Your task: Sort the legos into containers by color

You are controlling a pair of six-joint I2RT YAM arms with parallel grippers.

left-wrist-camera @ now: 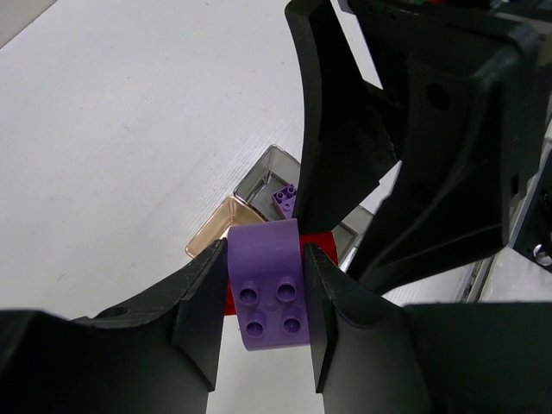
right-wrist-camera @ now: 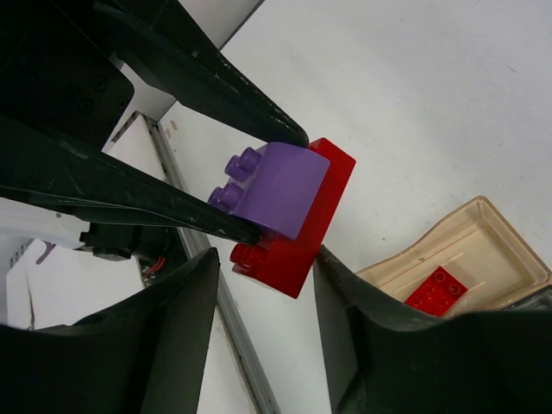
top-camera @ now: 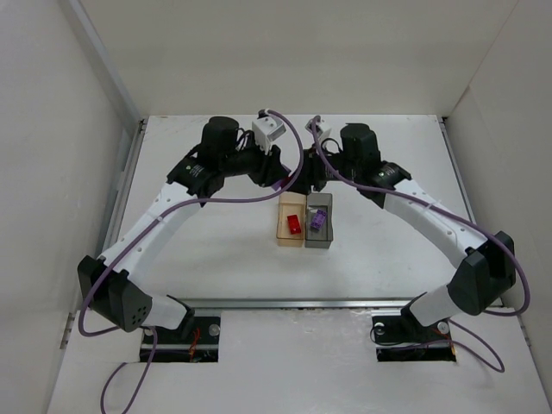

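Note:
My left gripper (left-wrist-camera: 266, 310) is shut on a purple lego (left-wrist-camera: 269, 293) that is stuck to a red lego (left-wrist-camera: 323, 240) behind it. Both hang in the air just behind the bins (top-camera: 285, 180). In the right wrist view the purple lego (right-wrist-camera: 276, 185) sits on the red one (right-wrist-camera: 302, 233). My right gripper (right-wrist-camera: 266, 259) is open, with its jaws on either side of the red lego's lower end. The orange-tan bin (top-camera: 281, 226) holds a red lego (top-camera: 294, 225). The dark grey bin (top-camera: 327, 226) holds a purple lego (top-camera: 317, 221).
The two bins stand side by side at mid-table, touching. Both arms meet over the table behind them, with purple cables looping off each wrist. White walls enclose the table on the left, right and back. A metal rail (top-camera: 285, 304) runs along the near edge.

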